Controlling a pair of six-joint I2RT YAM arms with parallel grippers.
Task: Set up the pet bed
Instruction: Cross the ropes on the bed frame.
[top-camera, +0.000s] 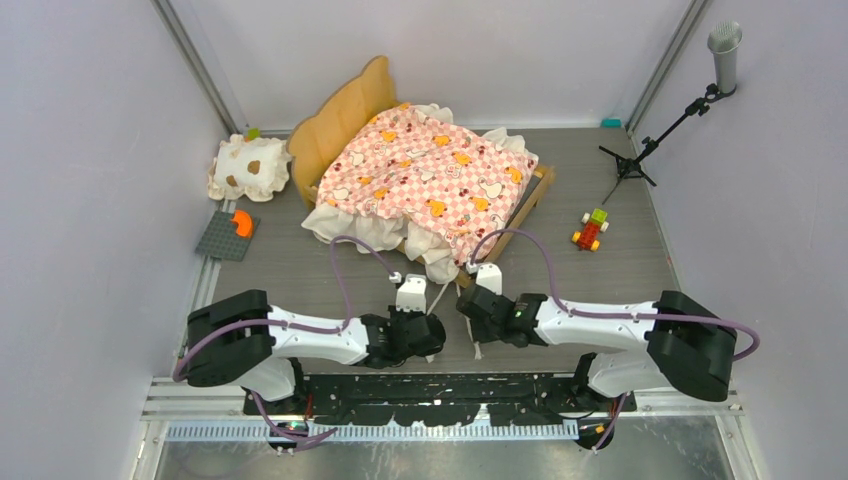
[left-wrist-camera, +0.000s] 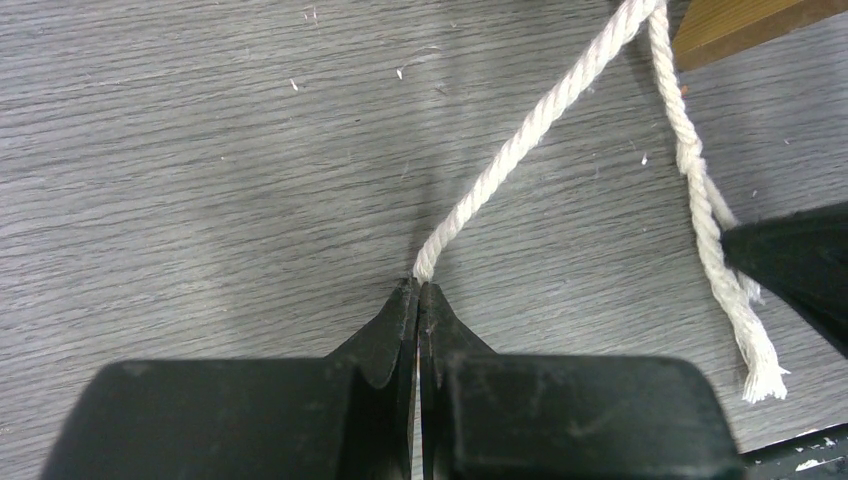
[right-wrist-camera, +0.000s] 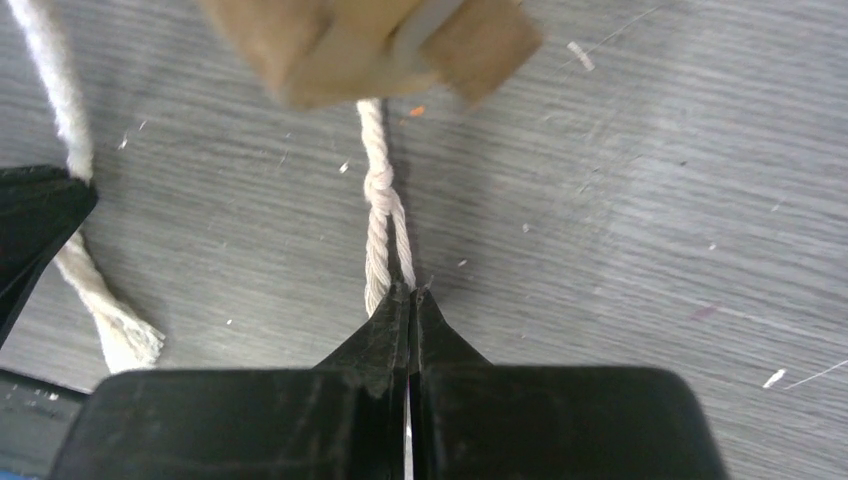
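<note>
The pet bed (top-camera: 430, 178) is sitting in the upper middle of the overhead view, with its near corner pointing down toward the bottom centre of the frame. There the left tool (left-wrist-camera: 418, 290) is clenching the end of a white cord (left-wrist-camera: 540, 120), which is running up and to the right toward the wooden corner (left-wrist-camera: 745, 25) of the bed. The right tool (right-wrist-camera: 410, 292) is likewise pinching shut on a knotted cord (right-wrist-camera: 380, 188) that is hanging from the frame at the top of its own view. A frayed loose end (left-wrist-camera: 760, 375) is lying on the gray surface (left-wrist-camera: 200, 150) between the two tools, and I cannot tell which cord it is coming from. The step in hand is probably tying or tensioning these cords at the foot of the bed. The next move is calling for the right tool alone, opening and gripping its cord again while the left tool keeps holding its own, without dragging the light frame out of place.
</note>
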